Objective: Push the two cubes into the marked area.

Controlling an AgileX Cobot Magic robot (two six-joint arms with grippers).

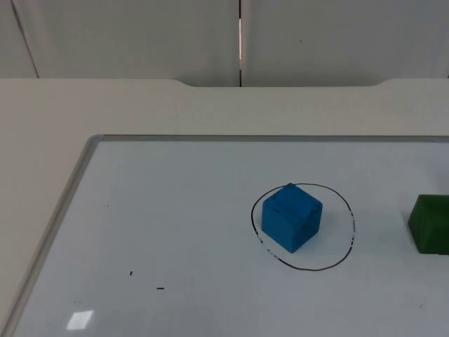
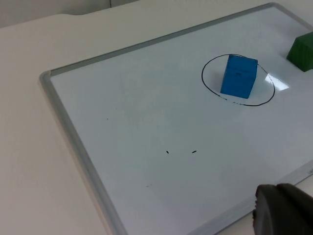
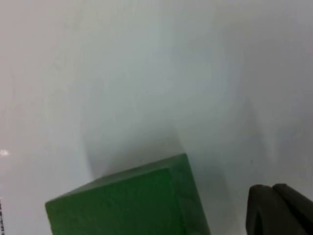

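Note:
A blue cube (image 1: 291,216) stands inside the black hand-drawn circle (image 1: 349,210) on the whiteboard (image 1: 70,196), in its left part. To the right of the circle, a green cube (image 1: 431,223) sits at the picture's right edge, outside the line. In the left wrist view the blue cube (image 2: 238,76) and the circle (image 2: 210,88) lie far off, with the green cube (image 2: 302,51) beyond them. My left gripper (image 2: 283,208) hangs over the board's near edge, well away from both cubes. My right gripper (image 3: 279,208) is close beside the green cube (image 3: 132,203).
The whiteboard has a grey metal frame (image 2: 73,142) and lies on the white table (image 1: 42,112). Two small black marks (image 1: 160,288) dot the board left of the circle. The grey partition wall (image 1: 140,35) closes the far side.

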